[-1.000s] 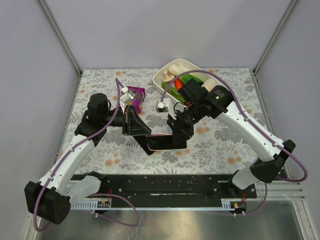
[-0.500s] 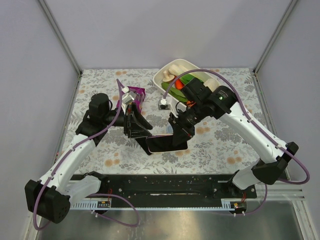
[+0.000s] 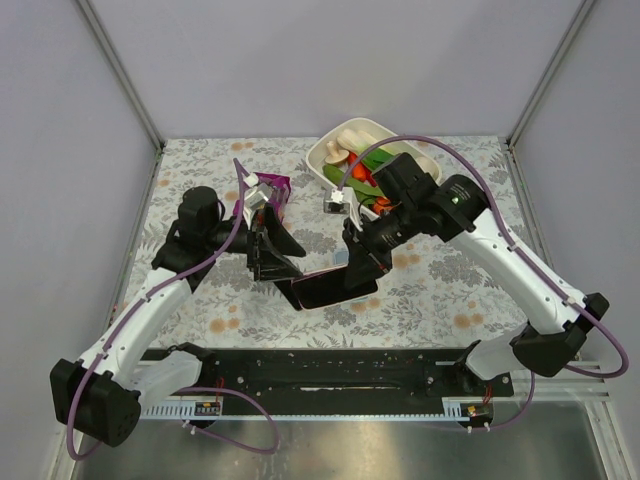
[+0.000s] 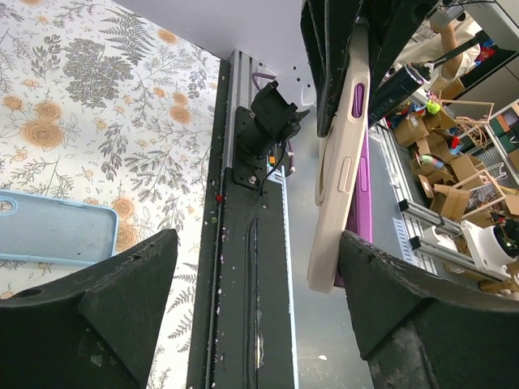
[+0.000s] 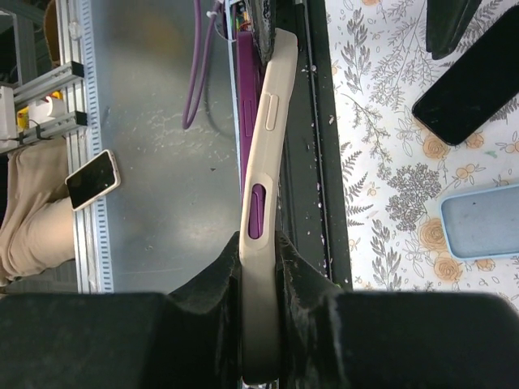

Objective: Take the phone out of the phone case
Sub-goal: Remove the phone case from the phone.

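Right claw (image 3: 360, 262) clenched on one end of the phone case (image 5: 266, 121), lifted off the bench (image 3: 200, 170) near centre, slightly toward 6 o'clock; left claw (image 4: 255, 267) released, fingers spread around the case's 9 o'clock end, seemingly not touching. Risks: phone (image 3: 330, 292) pops free and drops, or the pinch traps phone and case together. Case is beige; phone inside is purple with a dark screen.

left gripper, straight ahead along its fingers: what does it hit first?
Most likely the beige phone case clamped in the right gripper. It sits edge-on between the open fingers of the left gripper, nearer one side. The wrist view doesn't show how far ahead it is.
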You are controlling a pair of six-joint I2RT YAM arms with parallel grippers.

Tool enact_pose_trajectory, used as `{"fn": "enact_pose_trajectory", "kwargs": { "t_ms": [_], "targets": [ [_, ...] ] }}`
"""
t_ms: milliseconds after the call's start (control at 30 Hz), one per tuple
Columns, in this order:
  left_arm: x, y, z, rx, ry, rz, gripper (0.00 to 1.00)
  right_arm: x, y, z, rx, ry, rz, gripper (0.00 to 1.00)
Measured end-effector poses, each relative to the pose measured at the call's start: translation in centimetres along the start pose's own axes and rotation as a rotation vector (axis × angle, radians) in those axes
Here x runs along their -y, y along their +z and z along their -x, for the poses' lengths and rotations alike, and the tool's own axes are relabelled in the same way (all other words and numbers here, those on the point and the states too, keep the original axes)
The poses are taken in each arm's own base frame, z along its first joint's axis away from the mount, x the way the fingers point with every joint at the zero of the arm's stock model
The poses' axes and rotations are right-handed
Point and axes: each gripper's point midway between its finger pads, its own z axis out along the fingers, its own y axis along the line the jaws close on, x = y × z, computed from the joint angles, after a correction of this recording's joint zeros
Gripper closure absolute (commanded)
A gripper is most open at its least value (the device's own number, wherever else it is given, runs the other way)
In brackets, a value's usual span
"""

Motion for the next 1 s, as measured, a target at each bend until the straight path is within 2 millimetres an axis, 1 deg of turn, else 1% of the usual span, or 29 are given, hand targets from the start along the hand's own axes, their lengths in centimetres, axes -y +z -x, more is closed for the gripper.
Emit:
{"fn": "enact_pose_trajectory", "kwargs": {
  "t_ms": [233,400,600,800,1000],
  "targets": [
    [0.4,-0.1,0.0,-0.003,0.010,-0.025,0.12,0.0,-0.2,0.6,0.061,0.013,0.033,1.00],
    [0.2,0.0,-0.4,-0.005,0.004,-0.026,0.12,0.2,-0.5,1.3,0.111,0.033,0.043,1.00],
    [-0.2,0.0,-1.4,-0.015,-0.017,-0.027,0.13,0.8,-0.5,2.7,0.183,0.055,0.062,1.00],
    [-0.2,0.1,-1.7,-0.022,-0.011,-0.035,0.14,1.2,-0.8,4.4,0.249,0.075,0.075,1.00],
    [-0.2,0.8,-2.5,-0.053,-0.037,-0.064,0.14,1.7,-0.7,5.0,0.281,0.134,0.093,1.00]
  ]
}}
